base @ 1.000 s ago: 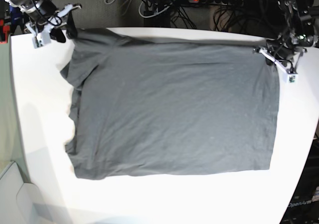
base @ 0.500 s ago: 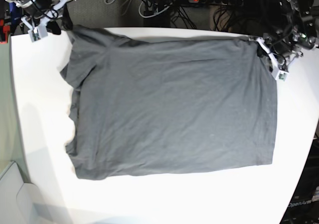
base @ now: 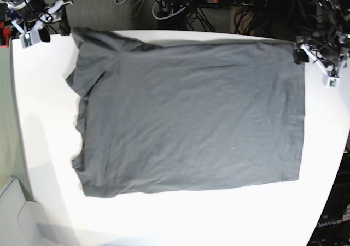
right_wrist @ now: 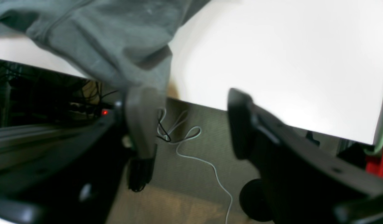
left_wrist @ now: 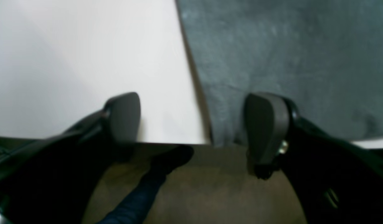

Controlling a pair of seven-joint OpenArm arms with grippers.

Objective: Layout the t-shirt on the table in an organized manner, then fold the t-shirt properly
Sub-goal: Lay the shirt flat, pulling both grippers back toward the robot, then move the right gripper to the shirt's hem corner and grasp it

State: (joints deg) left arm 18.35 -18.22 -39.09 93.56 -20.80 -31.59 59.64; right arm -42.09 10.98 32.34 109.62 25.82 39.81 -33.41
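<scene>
Left gripper (left_wrist: 191,124): jaws spread wide with nothing between them; it hangs over the far edge of the table, at the shirt's corner. In the base view (base: 320,57) it sits at the upper right, just off the cloth.
Left gripper fingers (left_wrist: 266,124): one dark pad stands over the grey cloth, the other over bare white tabletop; whether either touches the surface cannot be told.
Right gripper (right_wrist: 185,121): jaws wide apart, gripping nothing. In the base view (base: 38,24) it is at the upper left, beside the table's far corner.
Right gripper fingers (right_wrist: 141,118): a hanging fold of the shirt drapes down behind one finger; the other finger is clear of the cloth, with white tabletop behind it.
T-shirt (base: 191,115): dark charcoal grey, spread flat and mostly smooth over the middle of the table, covering a broad rectangle. Its left side in the base view is uneven and bunched, with a wavy edge. One corner at the upper left reaches the far table edge and droops over it (right_wrist: 101,37).
T-shirt edge, left wrist view (left_wrist: 272,46): a straight hem line runs down to the table's edge, cloth on one side, bare table on the other.
Table (base: 49,147): white, with open margins around the shirt on the left, right and near sides.
Floor beyond table: a loose white cable (right_wrist: 194,149) lies on brownish carpet; a power strip with a red light (base: 235,0) is near the far edge.
</scene>
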